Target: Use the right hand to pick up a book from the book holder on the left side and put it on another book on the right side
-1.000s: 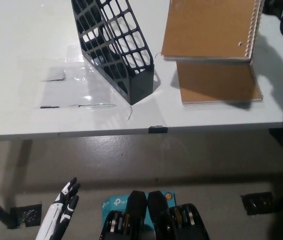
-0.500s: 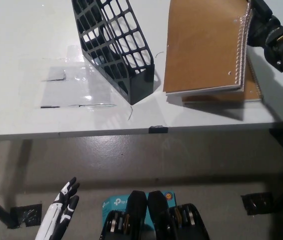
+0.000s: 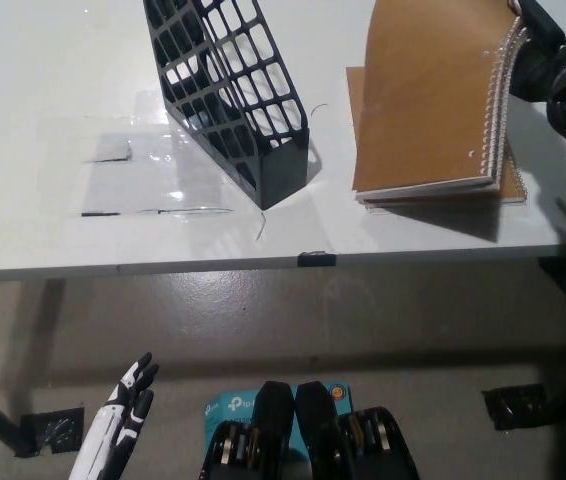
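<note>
A: What is seen nearest?
B: The white left hand, fingers spread, is held low beneath the tabletop.
A: And farther?
B: The empty black book holder; the brown spiral notebook is gripped by the right hand, tilted above another notebook.

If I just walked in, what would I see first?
A big brown spiral notebook, held at its coiled edge by the robot's black right hand, tilted over another brown notebook at the table's right. Left of it stands an empty black mesh book holder. The white left hand hangs low by the floor.
</note>
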{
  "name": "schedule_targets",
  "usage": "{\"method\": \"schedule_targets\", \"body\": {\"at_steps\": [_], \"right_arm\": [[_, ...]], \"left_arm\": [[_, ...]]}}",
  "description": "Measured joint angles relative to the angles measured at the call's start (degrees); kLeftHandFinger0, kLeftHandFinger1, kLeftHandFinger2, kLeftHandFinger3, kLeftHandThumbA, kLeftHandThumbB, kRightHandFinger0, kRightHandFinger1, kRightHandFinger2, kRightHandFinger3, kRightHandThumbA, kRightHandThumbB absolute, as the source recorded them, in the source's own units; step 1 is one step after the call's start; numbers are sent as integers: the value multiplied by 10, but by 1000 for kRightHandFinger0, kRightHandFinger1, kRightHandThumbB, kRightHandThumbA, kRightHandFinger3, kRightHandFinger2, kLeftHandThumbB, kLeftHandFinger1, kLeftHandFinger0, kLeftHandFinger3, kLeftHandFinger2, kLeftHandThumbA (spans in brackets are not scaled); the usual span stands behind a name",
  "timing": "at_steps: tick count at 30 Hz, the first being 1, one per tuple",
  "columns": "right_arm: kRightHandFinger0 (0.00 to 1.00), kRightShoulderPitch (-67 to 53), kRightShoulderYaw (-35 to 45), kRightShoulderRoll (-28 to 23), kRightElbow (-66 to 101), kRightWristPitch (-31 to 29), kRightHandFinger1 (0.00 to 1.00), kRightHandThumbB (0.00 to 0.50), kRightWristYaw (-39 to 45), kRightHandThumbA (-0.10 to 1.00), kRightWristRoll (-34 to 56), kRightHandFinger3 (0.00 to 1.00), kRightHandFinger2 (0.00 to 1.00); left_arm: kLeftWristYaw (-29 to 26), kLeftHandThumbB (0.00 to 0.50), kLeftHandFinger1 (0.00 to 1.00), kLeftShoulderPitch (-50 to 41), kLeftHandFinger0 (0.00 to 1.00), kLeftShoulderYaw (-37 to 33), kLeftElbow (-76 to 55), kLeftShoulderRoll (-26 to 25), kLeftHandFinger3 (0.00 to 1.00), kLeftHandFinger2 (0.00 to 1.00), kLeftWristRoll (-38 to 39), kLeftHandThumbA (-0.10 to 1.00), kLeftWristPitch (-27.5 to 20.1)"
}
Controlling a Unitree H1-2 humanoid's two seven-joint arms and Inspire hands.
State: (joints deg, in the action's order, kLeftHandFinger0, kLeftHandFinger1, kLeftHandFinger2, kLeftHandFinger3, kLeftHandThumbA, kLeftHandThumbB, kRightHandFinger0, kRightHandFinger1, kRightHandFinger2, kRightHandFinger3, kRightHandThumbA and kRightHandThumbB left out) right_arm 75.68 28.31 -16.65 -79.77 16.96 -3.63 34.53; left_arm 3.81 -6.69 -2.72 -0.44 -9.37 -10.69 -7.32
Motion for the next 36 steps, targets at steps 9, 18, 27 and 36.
{"method": "schedule_targets", "body": {"at_steps": [9,18,27,36], "right_arm": [[1000,0,-72,-19,-8,-2,1000,239,4,215,-55,1000,1000],[1000,-6,-186,-28,-10,-20,1000,250,58,461,-125,1000,1000],[1000,-4,-194,-20,-12,-74,1000,257,16,601,-159,1000,1000],[1000,18,-222,-20,-7,-123,1000,267,-64,763,-204,1000,1000]], "left_arm": [[0,0,1000,0,1000,0,0,0,1000,1000,0,1000,-3],[0,0,1000,0,1000,1,2,0,1000,1000,0,1000,-3],[0,0,1000,0,1000,8,1,0,1000,1000,1,1000,-5],[0,0,1000,-4,1000,14,1,0,1000,1000,1,1000,-6]]}}
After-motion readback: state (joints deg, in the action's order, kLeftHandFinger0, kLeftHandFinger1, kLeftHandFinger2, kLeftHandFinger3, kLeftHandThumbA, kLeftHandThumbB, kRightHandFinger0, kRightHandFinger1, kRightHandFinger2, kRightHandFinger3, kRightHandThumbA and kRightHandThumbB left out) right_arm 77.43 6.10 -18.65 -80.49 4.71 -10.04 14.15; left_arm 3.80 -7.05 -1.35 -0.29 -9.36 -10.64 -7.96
